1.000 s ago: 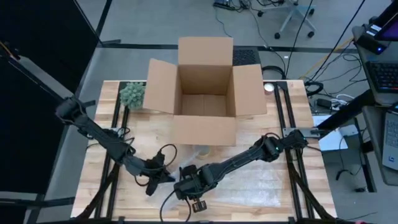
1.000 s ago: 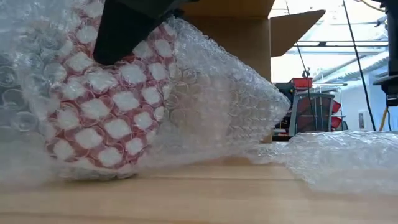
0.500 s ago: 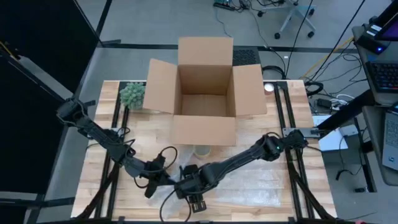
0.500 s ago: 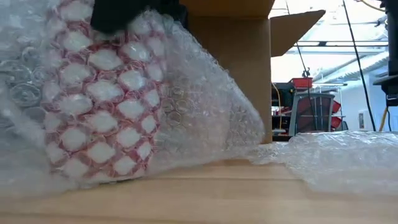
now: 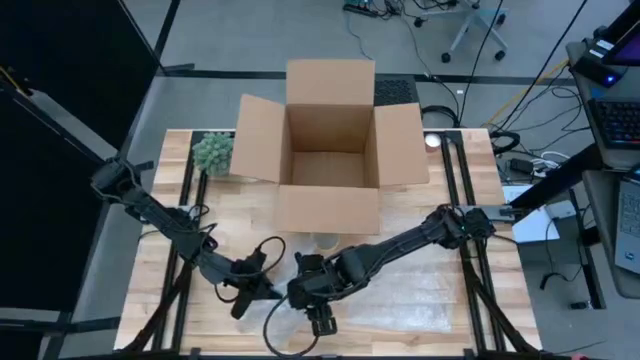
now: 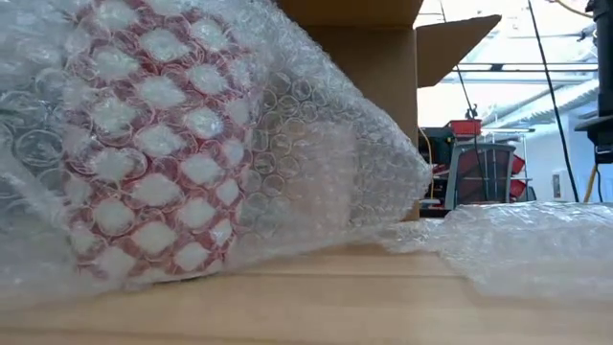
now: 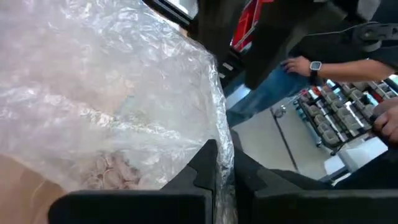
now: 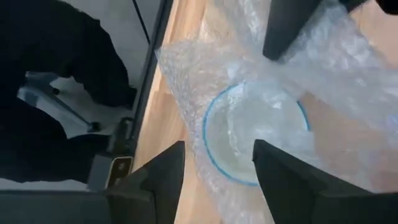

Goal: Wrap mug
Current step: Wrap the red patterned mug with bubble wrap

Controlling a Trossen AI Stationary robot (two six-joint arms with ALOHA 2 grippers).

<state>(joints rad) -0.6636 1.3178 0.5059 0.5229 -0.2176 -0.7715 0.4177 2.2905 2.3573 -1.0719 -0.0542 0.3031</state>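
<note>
Over at the left, left claw [image 5: 262, 288] low on the desk [image 5: 160, 300], fingers [image 7: 208, 163] pressed nearly together with a fold of bubble wrap [image 7: 106, 93] nipped between them. Just beside it, near the front edge and a little left of centre, the mug [image 6: 158, 144]: red-and-white pattern, upright or nearly so, swaddled in clear film. Likely rigid and breakable under that padding, and fairly heavy next to the sheet around it; wrap itself soft, springy, slippery, apt to unroll if let go. Best hold probably across the padded body or on a gathered flap, not on a single loose layer.

Directly over the mug, right claw [image 5: 312, 312], pointing down, fingers [image 8: 165, 180] spread wide and holding nothing, blue rim of the mug mouth [image 8: 255, 134] visible between them through the film.

Further right, the rest of the sheet lying loose across the desk, enough slack to snag or drag. Behind, an open cardboard box [image 5: 330, 150] standing close to the work, near flap hanging towards the arms. Small green plant [image 5: 212, 152] at the back left corner, well apart. A person's hand [image 7: 301, 65] in the room beyond, off the desk.
</note>
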